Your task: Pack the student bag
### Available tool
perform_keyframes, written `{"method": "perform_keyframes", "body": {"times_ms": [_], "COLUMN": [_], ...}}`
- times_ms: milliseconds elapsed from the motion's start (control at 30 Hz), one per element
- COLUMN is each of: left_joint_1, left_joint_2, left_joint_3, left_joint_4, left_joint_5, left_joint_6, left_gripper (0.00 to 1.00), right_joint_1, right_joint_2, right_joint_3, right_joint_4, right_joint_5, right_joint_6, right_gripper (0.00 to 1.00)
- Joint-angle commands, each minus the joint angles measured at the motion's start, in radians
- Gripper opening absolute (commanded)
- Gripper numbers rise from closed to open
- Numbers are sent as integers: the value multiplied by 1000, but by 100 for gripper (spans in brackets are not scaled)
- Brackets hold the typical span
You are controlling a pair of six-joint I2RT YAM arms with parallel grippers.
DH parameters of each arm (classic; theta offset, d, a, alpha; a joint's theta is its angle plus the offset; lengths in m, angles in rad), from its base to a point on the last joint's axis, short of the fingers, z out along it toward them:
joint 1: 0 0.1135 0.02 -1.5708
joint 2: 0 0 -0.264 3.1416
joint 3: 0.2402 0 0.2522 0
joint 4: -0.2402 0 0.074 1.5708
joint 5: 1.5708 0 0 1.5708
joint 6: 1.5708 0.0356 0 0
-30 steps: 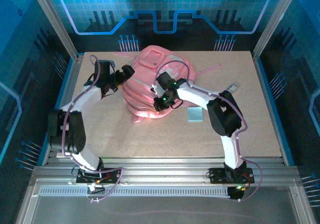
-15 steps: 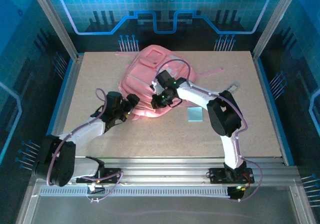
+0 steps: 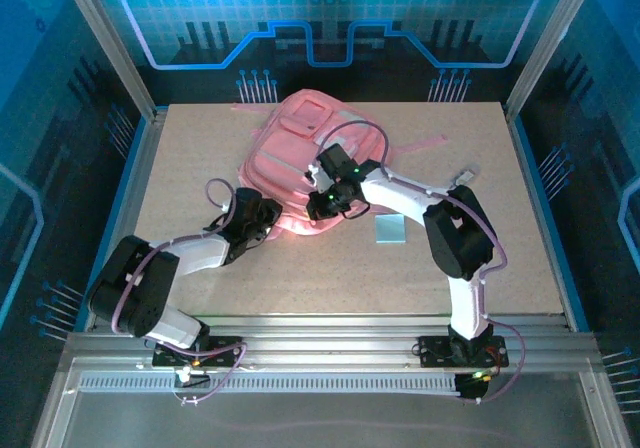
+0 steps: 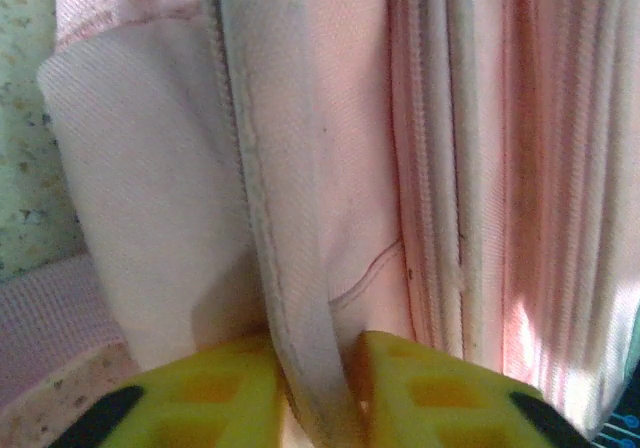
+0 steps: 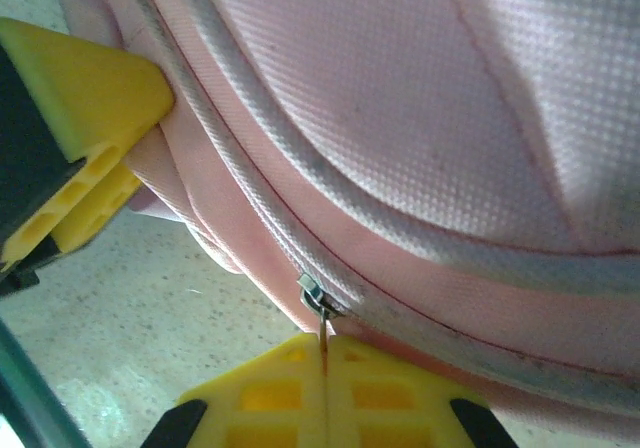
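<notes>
Pink student bag [image 3: 290,158] | left fingers [image 4: 215,388] pinch piping [image 4: 270,218] | right fingers [image 5: 265,393] pinch zipper [image 5: 316,303]

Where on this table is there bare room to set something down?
Bare table: the wide near strip between the two arm bases, in front of the student bag; the far-left corner beside the bag; the right side past the pale square and small grey object. Crowded: the bag's near edge, where the left gripper and right gripper both pinch it.
</notes>
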Motion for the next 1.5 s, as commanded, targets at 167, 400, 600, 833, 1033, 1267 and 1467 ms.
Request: {"method": "perform_keyframes", "body": {"times_ms": [167, 400, 600, 833, 1033, 1267, 1467], "left_joint_1": [-3, 6, 18, 17, 19, 26, 75], "left_joint_2": [-22, -140, -225, -228, -221, -316, -323], "left_joint_3": [-23, -26, -29, -34, 8, 98, 71], "left_joint_4": [18, -86, -156, -150, -181, -364, -339], "left_joint_5": [-32, -45, -48, -25, 12, -30, 16], "left_joint_6": [32, 75, 101, 90, 148, 312, 346], "left_gripper": [0, 0, 0, 0, 48, 83, 83], "right_joint_1": [-88, -208, -326, -322, -307, -265, -207], "right_joint_2": [-34, -42, 22, 7, -110, -247, -168], "right_joint_3": [-34, 9, 146, 215, 153, 8, 27], "right_joint_4": [-170, -174, -174, -187, -237, -120, -20], "right_joint_5": [238, 395, 458, 467, 347, 108, -1], "right_joint_6": [-162, -219, -242, -224, -175, -99, -38], "right_gripper": [0, 0, 0, 0, 40, 80, 93]}}
